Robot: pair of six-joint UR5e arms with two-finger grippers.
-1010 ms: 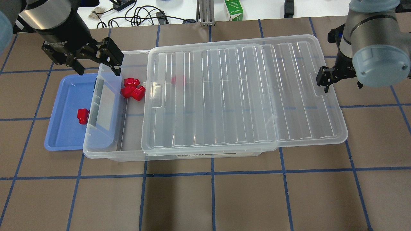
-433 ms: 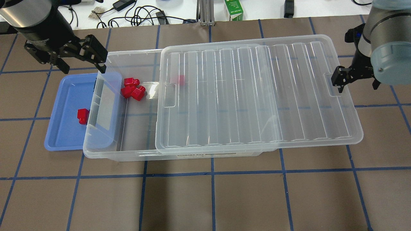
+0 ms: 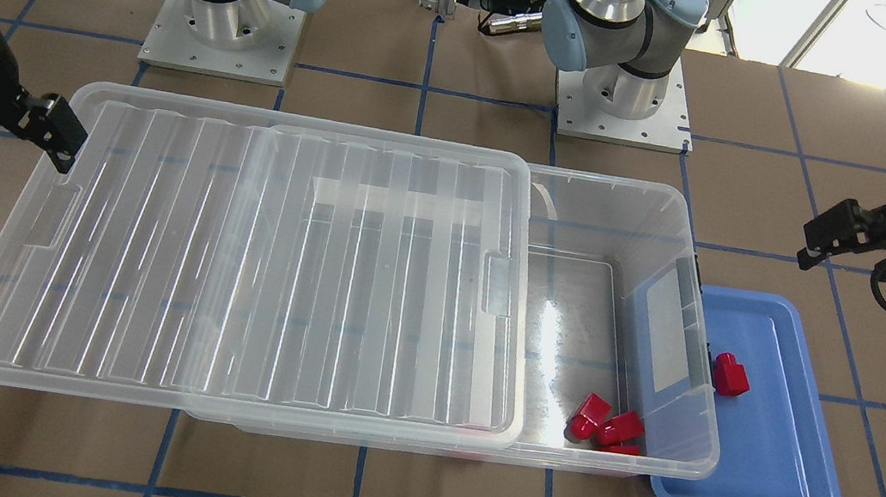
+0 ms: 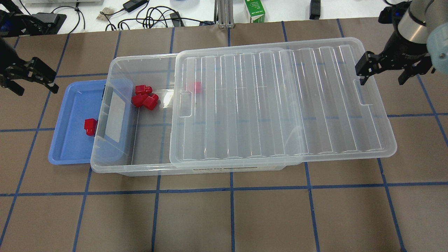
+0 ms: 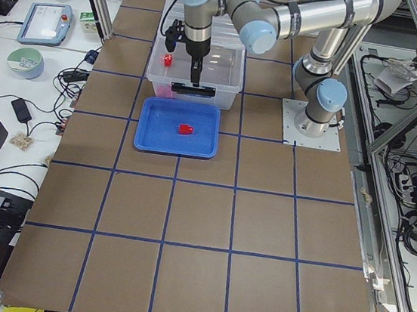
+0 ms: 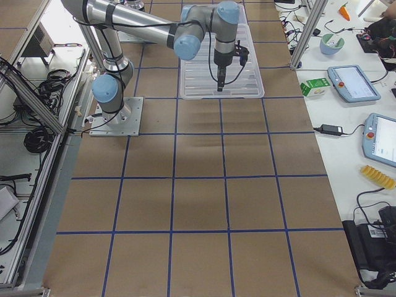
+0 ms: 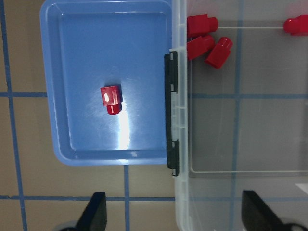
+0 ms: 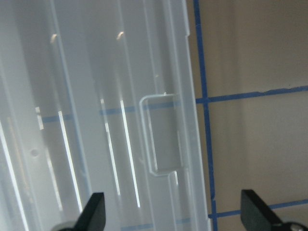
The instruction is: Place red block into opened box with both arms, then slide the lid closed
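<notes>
While the lid (image 4: 280,105) is sitting pushed off to the right, overhanging the box (image 4: 150,140) and leaving its left end uncovered, the red block (image 4: 90,126) is lying in the blue tray (image 4: 66,143) just left of the box, so nothing is looking done yet. Other red pieces (image 4: 144,96) are resting in the box's far-left corner; a blurred one under the lid may be another. The left gripper (image 4: 32,83) and right gripper (image 4: 381,74) are hanging wide open, empty, over the desk (image 4: 231,217).
</notes>
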